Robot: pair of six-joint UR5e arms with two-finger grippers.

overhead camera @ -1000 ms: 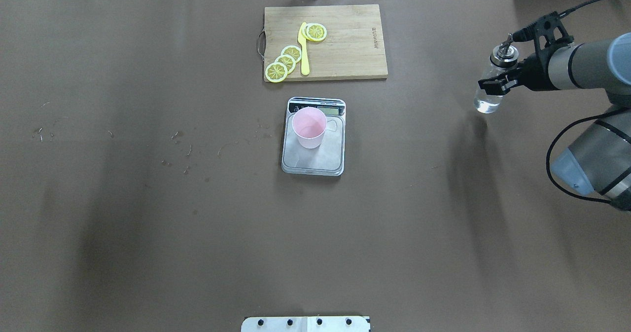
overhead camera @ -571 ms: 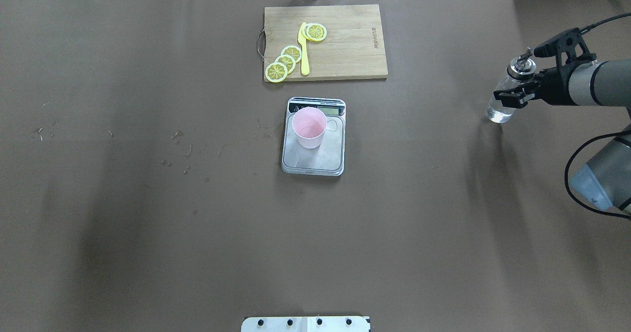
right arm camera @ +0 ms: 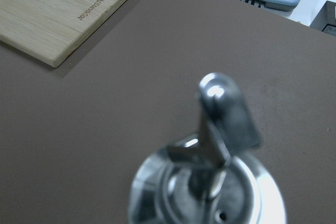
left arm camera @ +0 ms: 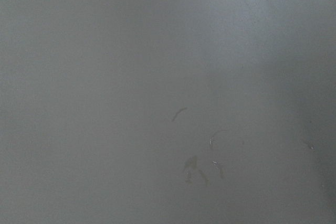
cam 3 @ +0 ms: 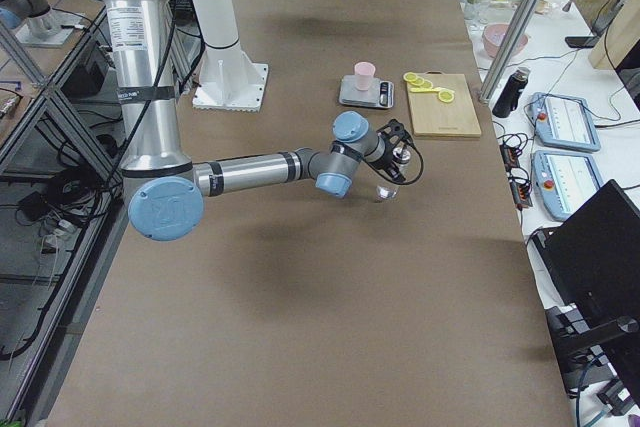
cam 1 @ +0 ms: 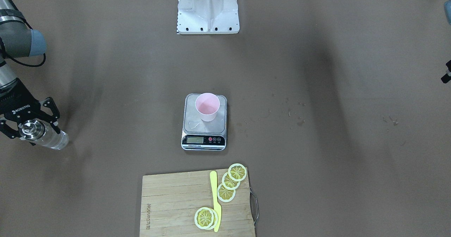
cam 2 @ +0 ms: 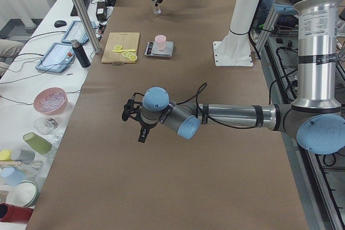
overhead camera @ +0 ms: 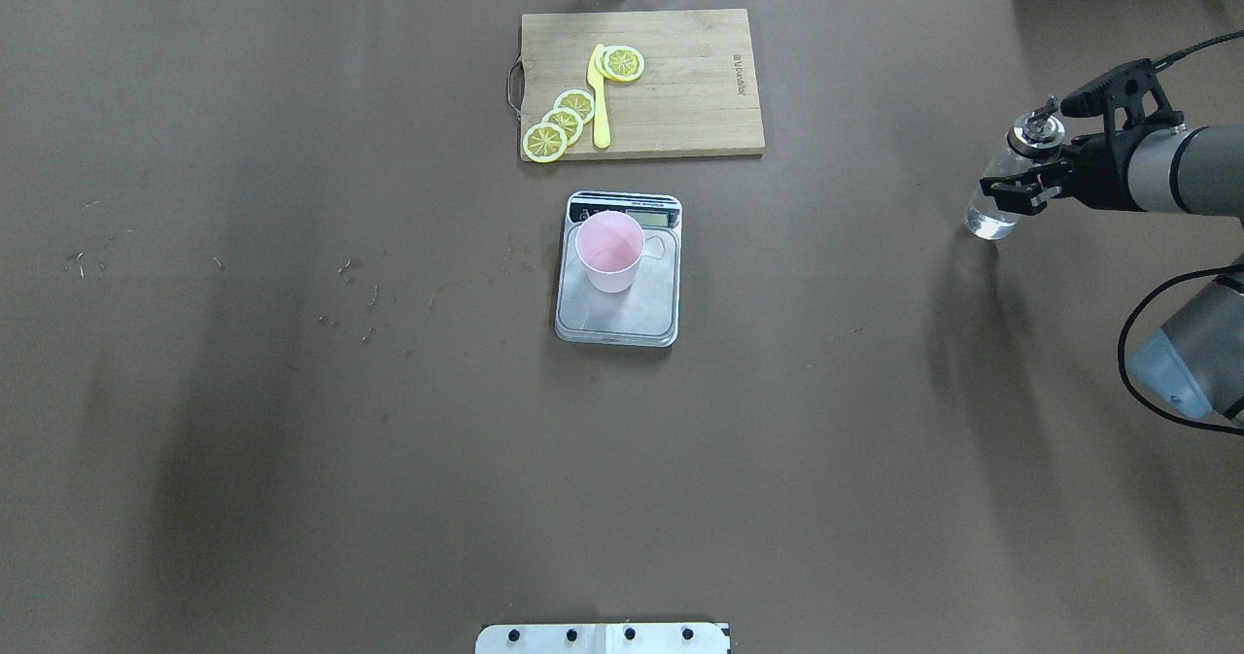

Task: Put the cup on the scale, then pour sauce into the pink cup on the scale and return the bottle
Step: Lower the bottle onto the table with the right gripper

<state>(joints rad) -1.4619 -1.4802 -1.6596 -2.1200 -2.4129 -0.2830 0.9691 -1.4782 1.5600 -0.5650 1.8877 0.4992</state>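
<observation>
The pale pink cup (overhead camera: pixel 609 246) stands upright on the silver scale (overhead camera: pixel 616 316) at the table's middle; both also show in the front view, the cup (cam 1: pixel 207 106) on the scale (cam 1: pixel 203 128). My right gripper (overhead camera: pixel 1013 188) is shut on the clear glass bottle (overhead camera: pixel 984 217) far to the right of the scale, low over the table and nearly upright. Clear sauce fills its lower part. The right wrist view shows its metal cap and spout (right arm camera: pixel 220 129) close up. My left gripper (cam 2: pixel 135 119) hovers over bare table; it is wide open.
A wooden cutting board (overhead camera: pixel 671 81) with lemon slices (overhead camera: pixel 562 121) and a yellow knife (overhead camera: pixel 599 100) lies beyond the scale. Small crumbs and stains (overhead camera: pixel 360 285) mark the brown cover left of the scale. The robot base plate (overhead camera: pixel 603 637) sits at the near edge.
My right gripper has carried the bottle further right, away from the scale, and lower toward the table. The cup and scale have not moved.
</observation>
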